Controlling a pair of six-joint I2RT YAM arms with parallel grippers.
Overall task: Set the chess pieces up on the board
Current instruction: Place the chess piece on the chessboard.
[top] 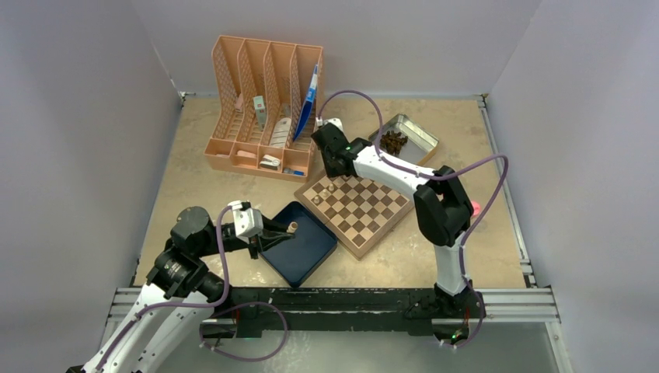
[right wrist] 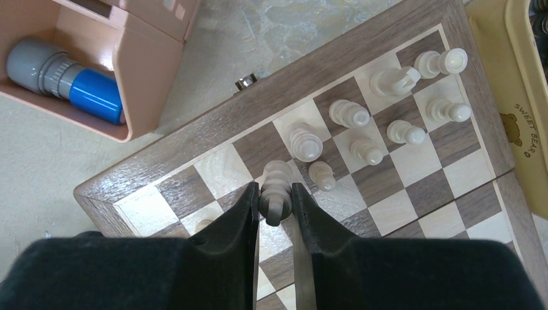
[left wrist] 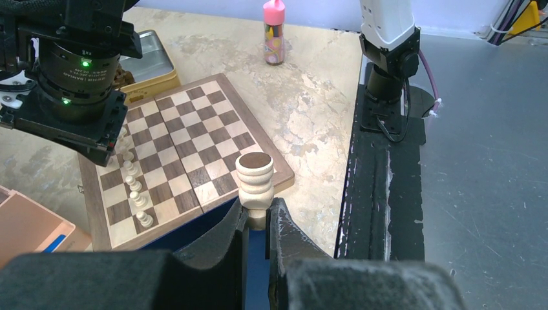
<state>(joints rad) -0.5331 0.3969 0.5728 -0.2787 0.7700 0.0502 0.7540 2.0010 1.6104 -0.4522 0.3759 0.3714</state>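
Note:
The board (top: 365, 211) lies mid-table, turned like a diamond. Several pale chess pieces (right wrist: 349, 113) stand along its far-left edge, and the left wrist view shows a row of them (left wrist: 134, 188). My right gripper (right wrist: 276, 199) is shut on a pale ringed chess piece (right wrist: 278, 177), held just over squares near the board's corner (right wrist: 155, 194). My left gripper (left wrist: 258, 214) is shut on the stem of another pale chess piece (left wrist: 254, 173), whose dark felt base faces toward the camera. It hangs above the dark blue tray (top: 305, 250), beside the board's near-left edge (left wrist: 194, 223).
A peach file organiser (top: 264, 109) stands at the back left, with a grey and blue cylinder (right wrist: 64, 81) in one bay. A metal tin (top: 423, 141) of dark pieces sits behind the board. A pink-capped bottle (left wrist: 274, 32) stands to the right.

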